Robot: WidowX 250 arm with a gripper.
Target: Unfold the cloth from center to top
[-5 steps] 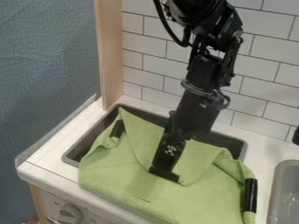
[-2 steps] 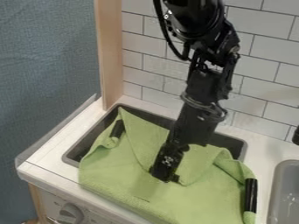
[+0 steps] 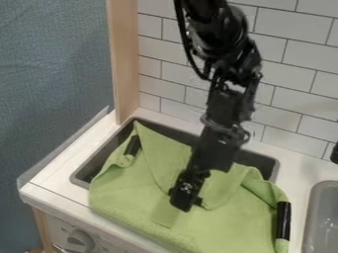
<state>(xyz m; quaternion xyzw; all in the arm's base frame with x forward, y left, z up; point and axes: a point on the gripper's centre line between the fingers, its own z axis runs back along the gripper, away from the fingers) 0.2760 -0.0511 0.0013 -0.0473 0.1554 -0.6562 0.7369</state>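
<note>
Cloth lies beneath the jaws.

The upper part of the arm is cut off by the top edge; its lower links and the end effector are blurred. The end effector hides a patch of the green cloth, whose lowest part is cut off by the bottom edge. The cloth conceals much of the dark basin. The right edge crops the grey sink and a black object. Markings around the knob are too small to tell.
</note>
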